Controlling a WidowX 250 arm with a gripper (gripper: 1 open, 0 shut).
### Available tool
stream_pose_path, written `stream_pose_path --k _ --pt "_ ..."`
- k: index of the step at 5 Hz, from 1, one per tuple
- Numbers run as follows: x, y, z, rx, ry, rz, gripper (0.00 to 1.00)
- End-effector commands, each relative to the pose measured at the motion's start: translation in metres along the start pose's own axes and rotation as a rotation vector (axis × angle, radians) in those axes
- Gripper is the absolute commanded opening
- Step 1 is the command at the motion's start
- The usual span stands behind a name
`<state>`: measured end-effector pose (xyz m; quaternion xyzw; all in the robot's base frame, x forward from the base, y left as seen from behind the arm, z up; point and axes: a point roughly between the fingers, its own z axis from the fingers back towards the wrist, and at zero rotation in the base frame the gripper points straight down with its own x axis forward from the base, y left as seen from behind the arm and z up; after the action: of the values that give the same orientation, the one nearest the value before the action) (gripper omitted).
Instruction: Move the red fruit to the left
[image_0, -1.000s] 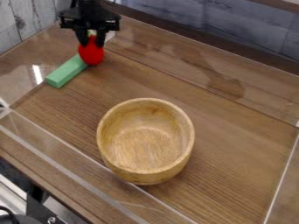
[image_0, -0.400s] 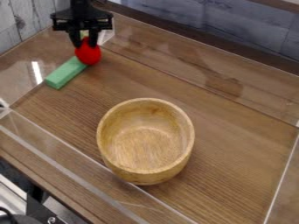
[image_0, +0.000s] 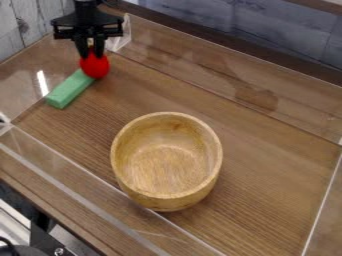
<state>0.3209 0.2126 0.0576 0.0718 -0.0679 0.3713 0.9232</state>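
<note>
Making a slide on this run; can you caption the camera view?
Gripper is closed around the red fruit beside the green block, wooden bowl in front.

No readable text, label, brand, number or sign anywhere in view.
</note>
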Motion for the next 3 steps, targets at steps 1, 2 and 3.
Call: stream_pose_path --k 1,2,3 --pt "0.008 0.009 0.024 -0.012 -0.051 0.004 0.0" --pt "0.009 0.009 0.017 -0.007 -0.032 0.052 0.0" --pt "0.009 -0.005 0.01 0.0 -0.026 0.06 1.0"
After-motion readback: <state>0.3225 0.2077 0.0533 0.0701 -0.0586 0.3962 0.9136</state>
